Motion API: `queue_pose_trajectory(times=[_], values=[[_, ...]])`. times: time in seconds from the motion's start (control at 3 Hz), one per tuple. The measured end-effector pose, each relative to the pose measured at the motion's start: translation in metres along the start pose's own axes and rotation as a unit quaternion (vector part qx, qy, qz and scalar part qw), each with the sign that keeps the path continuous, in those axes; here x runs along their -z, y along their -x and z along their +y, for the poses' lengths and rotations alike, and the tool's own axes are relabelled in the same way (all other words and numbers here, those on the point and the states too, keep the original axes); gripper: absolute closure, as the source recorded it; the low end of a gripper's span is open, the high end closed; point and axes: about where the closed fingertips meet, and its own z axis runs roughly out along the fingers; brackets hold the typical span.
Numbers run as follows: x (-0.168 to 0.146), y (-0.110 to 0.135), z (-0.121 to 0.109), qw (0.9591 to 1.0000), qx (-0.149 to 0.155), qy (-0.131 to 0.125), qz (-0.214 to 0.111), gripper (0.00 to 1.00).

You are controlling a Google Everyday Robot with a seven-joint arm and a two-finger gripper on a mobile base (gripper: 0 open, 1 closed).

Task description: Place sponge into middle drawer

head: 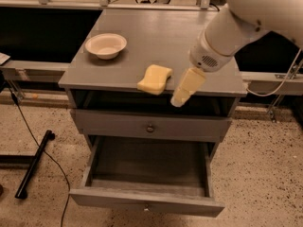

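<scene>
The pale yellow sponge (155,79) lies on the grey cabinet top (142,37), near its front edge. My gripper (183,90) hangs from the white arm just right of the sponge, over the cabinet's front edge, and is not touching it. The middle drawer (147,167) is pulled out below, its grey tray bare and its front (144,203) toward the camera. Above it, another grey drawer front with a round knob (150,127) is closed.
A round cream bowl (106,45) stands at the back left of the cabinet top. A black bar with a cable (33,164) lies on the speckled floor to the left. A white cable (284,77) and a rail run at the right.
</scene>
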Motion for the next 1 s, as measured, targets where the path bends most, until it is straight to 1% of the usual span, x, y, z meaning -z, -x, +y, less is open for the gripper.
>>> queue_pose_trajectory(times=[0.33, 0.67, 1.0], values=[[-0.028, 0.028, -0.021, 0.9995, 0.003, -0.022, -0.023, 0.00], [-0.059, 0.054, -0.032, 0.9989, 0.006, -0.015, -0.044, 0.00], [-0.081, 0.060, -0.030, 0.9985, -0.012, 0.008, -0.052, 0.00]])
